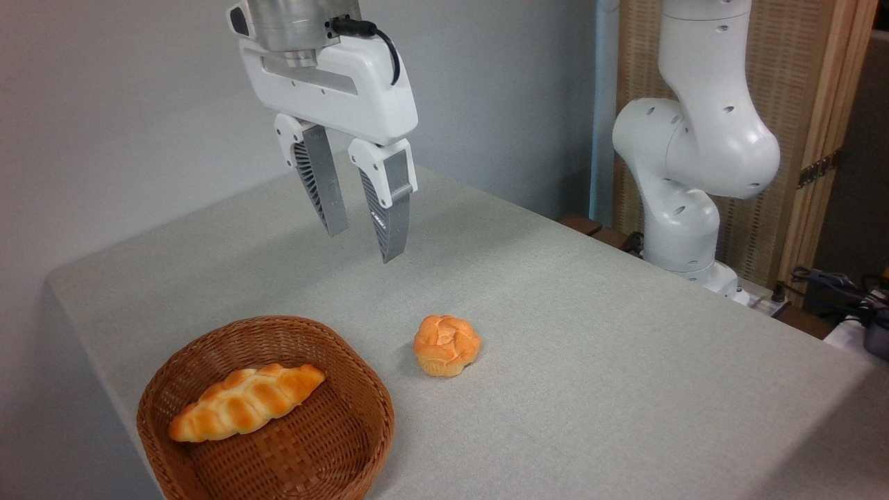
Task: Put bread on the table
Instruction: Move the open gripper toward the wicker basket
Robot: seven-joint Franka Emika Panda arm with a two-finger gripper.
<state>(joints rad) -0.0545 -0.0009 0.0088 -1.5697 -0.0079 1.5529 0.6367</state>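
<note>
- The claw (364,239) hangs released and empty, fingers fully parted, high above the counter (590,333).
- The bread (246,403) lies well below the claw and to its left, slanted across the basket (208,361).
- Best approach, judging from this: swing over the loaf's middle, turn the fingers across its width, and descend straight between the basket walls.
- The bun (446,345) sits below the claw, slightly right.
- Open cloth to the right of the bun offers room; the counter's near edge runs close by the basket.
</note>
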